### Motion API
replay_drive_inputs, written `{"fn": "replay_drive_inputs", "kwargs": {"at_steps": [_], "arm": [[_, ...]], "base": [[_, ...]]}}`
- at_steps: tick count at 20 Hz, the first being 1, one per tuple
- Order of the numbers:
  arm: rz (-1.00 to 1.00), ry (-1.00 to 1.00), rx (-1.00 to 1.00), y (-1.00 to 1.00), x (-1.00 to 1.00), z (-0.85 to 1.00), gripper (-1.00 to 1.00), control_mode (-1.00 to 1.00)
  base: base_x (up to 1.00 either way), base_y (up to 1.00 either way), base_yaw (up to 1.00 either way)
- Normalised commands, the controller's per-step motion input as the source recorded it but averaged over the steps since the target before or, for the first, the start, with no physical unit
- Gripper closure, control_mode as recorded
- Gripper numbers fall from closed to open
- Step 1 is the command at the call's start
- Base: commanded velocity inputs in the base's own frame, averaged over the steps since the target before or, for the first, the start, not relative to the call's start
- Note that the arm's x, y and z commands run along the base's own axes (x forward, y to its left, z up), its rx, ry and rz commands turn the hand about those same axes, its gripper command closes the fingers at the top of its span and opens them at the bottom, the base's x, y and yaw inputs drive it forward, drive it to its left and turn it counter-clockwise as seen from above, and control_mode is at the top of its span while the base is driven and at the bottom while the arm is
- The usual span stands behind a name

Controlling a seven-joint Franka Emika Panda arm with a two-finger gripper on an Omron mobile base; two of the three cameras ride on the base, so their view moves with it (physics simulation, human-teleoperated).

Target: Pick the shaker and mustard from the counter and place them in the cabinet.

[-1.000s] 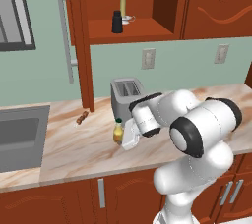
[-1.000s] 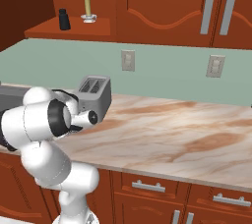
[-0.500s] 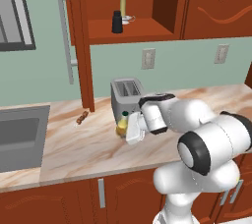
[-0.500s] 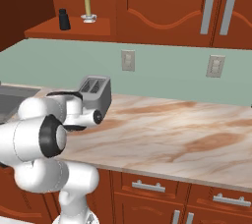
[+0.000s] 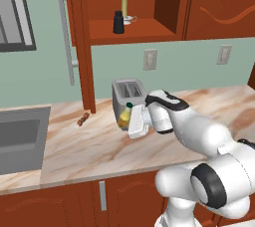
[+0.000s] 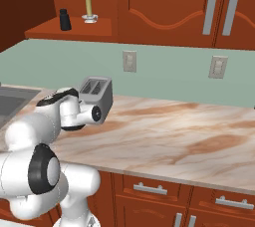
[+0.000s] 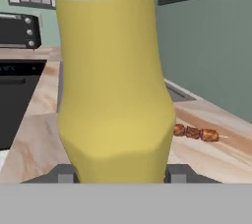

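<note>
- While your arm reaches out low over the tabletop (image 5: 99, 146), your pincer (image 5: 130, 120) is pinching the mustard (image 5: 124, 116), the yellow bottle with its green cap showing just in front of the toaster (image 5: 128, 96).
- From the hand view you see the mustard (image 7: 113, 85) right up against the lens, its yellow body sitting between the two dark fingertips (image 7: 64, 174) at the bottom, one on each side.
- The bottle's base is lifted off the tabletop, as you can tell from the left base view.
- Up in the cabinet (image 5: 164, 7), the shaker (image 5: 118, 22) stands upright on the shelf niche, a small black cylinder.
- Just beside it on that shelf you have a pale-yellow candle (image 5: 124, 6) in a white holder, near the shaker but not touching it.
- From the right base view the shaker (image 6: 64, 20) and candle (image 6: 88, 7) sit up on the same shelf, and the toaster (image 6: 97, 96) shows just past your white arm.
- The cabinet door hangs open on the left of the niche, its long silver bar handle (image 5: 62, 27) running down it.
- A small brown kebab skewer (image 5: 82, 119) lies flat on the tabletop near the foot of that door, well apart from the bottle; in the hand view the skewer (image 7: 196, 133) lies beyond the mustard.
- To the far left, a grey sink (image 5: 20, 139) is set into the tabletop.
- Two wall outlets (image 5: 150, 59) are on the green backsplash behind the toaster.
</note>
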Motion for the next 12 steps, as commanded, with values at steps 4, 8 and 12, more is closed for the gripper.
{"fn": "replay_drive_inputs", "kwargs": {"at_steps": [4, 8, 12], "arm": [[-0.12, 0.0, 0.03, 0.09, -0.16, 0.12, 1.0, -1.0], [-0.16, 0.0, 0.01, 0.06, -0.2, 0.07, 1.0, -1.0], [-0.16, 0.0, 0.0, 0.02, -0.16, 0.25, 1.0, -1.0]], "base": [[0.0, 0.0, 0.0], [0.0, 0.0, 0.0], [0.0, 0.0, 0.0]]}}
